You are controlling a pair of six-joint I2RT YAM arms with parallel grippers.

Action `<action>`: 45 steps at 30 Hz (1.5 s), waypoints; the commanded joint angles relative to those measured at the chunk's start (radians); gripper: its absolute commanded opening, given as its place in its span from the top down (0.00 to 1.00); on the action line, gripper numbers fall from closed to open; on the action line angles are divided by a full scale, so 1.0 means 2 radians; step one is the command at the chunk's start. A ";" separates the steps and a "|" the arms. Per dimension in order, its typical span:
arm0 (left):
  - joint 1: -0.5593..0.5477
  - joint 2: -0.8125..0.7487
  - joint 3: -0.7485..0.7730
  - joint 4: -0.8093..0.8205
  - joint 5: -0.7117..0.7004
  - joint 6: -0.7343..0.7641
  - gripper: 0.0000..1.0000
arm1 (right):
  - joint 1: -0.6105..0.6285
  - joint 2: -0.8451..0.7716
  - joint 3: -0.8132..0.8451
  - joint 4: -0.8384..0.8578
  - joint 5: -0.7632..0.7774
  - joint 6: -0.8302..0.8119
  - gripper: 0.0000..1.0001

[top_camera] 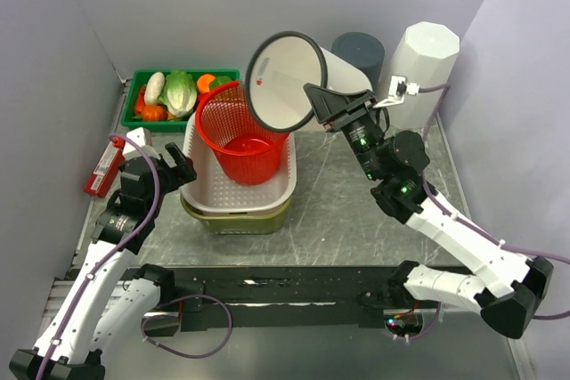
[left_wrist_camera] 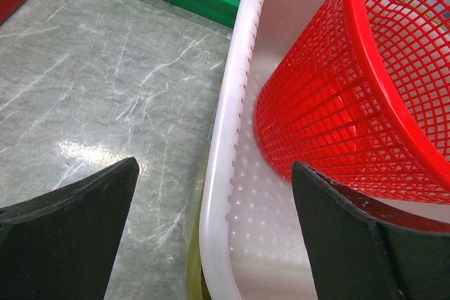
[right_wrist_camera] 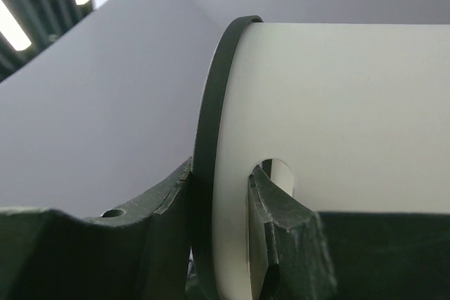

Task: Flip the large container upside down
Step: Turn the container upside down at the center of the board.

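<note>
- The left fingers are standing wide apart beside the tub with the basket, gripping nothing.
- The container is hanging above the surface, right of the basket, lying sideways, its long axis running near-left to far-right and its mouth pointing left.
- The right fingers, the nearer ones, are clamping its rim from the right.

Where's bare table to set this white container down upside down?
Best: the marble table right of the white tub, bordered by the right arm and black rail. Left of the tub is narrower, with the open left jaws straddling its rim. The back is crowded: green tray, dark cylinder, white faceted bin.
</note>
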 commanded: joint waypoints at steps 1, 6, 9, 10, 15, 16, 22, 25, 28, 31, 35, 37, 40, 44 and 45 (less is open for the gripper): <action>0.001 -0.001 0.001 0.019 -0.004 0.001 0.04 | -0.011 -0.049 -0.011 -0.014 0.049 -0.044 0.83; 0.001 0.002 0.002 0.019 -0.002 0.002 0.04 | -0.017 -0.096 -0.056 -0.033 0.088 -0.042 0.84; 0.001 0.004 0.003 0.018 -0.002 0.001 0.04 | -0.025 -0.125 -0.088 -0.049 0.110 -0.049 0.86; 0.002 0.004 0.003 0.019 -0.001 0.001 0.04 | -0.028 -0.132 -0.092 -0.060 0.113 -0.053 0.87; 0.001 0.006 0.002 0.019 0.004 0.001 0.04 | -0.049 -0.155 -0.090 -0.172 0.135 -0.079 0.88; 0.002 0.007 0.003 0.018 0.003 0.001 0.04 | -0.051 -0.155 -0.080 -0.193 0.145 -0.090 0.88; 0.001 0.009 0.003 0.019 0.003 0.002 0.04 | -0.069 -0.142 -0.062 -0.309 0.160 -0.136 0.90; 0.001 0.011 0.003 0.018 0.004 0.001 0.04 | -0.069 -0.136 -0.063 -0.332 0.159 -0.157 0.90; 0.002 0.013 0.003 0.018 0.004 0.002 0.04 | -0.069 -0.126 -0.060 -0.359 0.164 -0.174 0.90; 0.002 0.013 0.004 0.017 0.004 0.002 0.04 | -0.069 -0.111 -0.054 -0.381 0.175 -0.189 0.92; 0.001 0.010 0.003 0.016 0.001 0.001 0.04 | -0.069 -0.096 -0.047 -0.405 0.172 -0.220 0.92; 0.001 0.009 0.002 0.018 0.001 0.002 0.04 | -0.068 -0.085 -0.038 -0.416 0.175 -0.236 0.92; 0.001 0.011 0.003 0.018 0.002 0.002 0.04 | -0.068 -0.064 -0.022 -0.439 0.182 -0.259 0.91; 0.001 0.013 0.004 0.016 0.004 0.002 0.04 | -0.068 -0.029 -0.003 -0.477 0.205 -0.277 0.91; 0.002 0.013 0.004 0.017 0.004 0.002 0.04 | -0.068 -0.024 0.000 -0.483 0.208 -0.285 0.91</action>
